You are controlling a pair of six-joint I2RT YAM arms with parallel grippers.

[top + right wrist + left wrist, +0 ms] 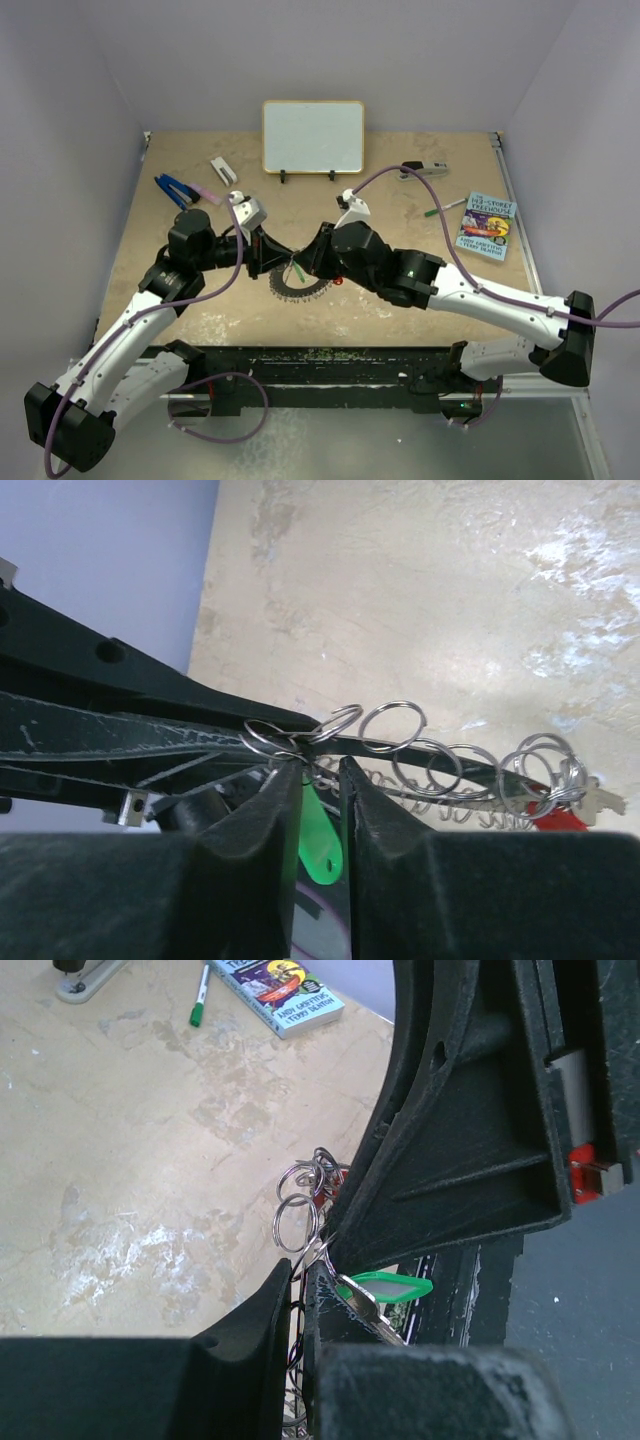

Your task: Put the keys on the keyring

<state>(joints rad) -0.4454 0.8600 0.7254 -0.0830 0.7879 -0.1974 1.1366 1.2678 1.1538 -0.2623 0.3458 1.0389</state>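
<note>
Right over the keyring, both arms are crowded in tight. The left gripper looks pinched onto the ring's rim on its own side, steadying it. The right gripper has its fingers slightly open at the green key, whose flat plastic head pokes out below them. The red key looks hooked on at the ring's opposite edge, so I'd say we're on key two. The next bit is fiddly: work the green key's loop onto one of the thin shiny wire loops fringing the flat black band. Slick metal, tiny gap, easy to slip.
</note>
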